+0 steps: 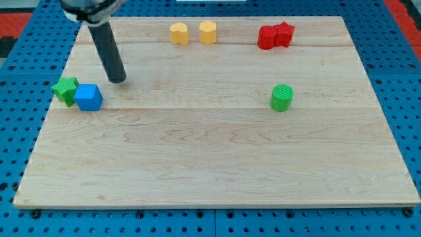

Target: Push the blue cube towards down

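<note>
Starting at the view's bottom, the wooden board [217, 178] shows bare grain. Moving up, the green cylinder [281, 97] stands alone on the view's right. Over on the left, the blue cube [88, 97] sits touching the green star [66, 89] on its left side. My tip [118, 79] is planted just above and right of the blue cube, close but apart from it, the dark rod leaning up toward the top left. No pincer on this arm, just the rod. Farthest back, two yellow blocks [193, 32] sit side by side, and two red blocks [275, 35] press together at the top right.
</note>
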Tool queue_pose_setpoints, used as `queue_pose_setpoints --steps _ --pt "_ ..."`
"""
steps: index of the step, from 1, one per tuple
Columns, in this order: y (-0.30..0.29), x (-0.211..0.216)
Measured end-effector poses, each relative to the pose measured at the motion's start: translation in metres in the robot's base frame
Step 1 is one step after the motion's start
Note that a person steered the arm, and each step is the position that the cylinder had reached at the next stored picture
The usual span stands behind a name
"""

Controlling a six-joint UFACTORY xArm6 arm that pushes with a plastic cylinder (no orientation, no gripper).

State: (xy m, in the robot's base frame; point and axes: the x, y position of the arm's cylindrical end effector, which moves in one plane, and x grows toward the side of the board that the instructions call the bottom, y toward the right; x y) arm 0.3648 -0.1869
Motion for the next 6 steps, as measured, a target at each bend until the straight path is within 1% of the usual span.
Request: queue_pose_setpoints --steps 1,2,3,4,5,6 --pt "-0.025 0.042" --pt "-0.024 0.099" --pt "-0.021 0.082" --pt "-0.053 0.087" --pt "-0.046 0.140" --pt "-0.021 0.147"
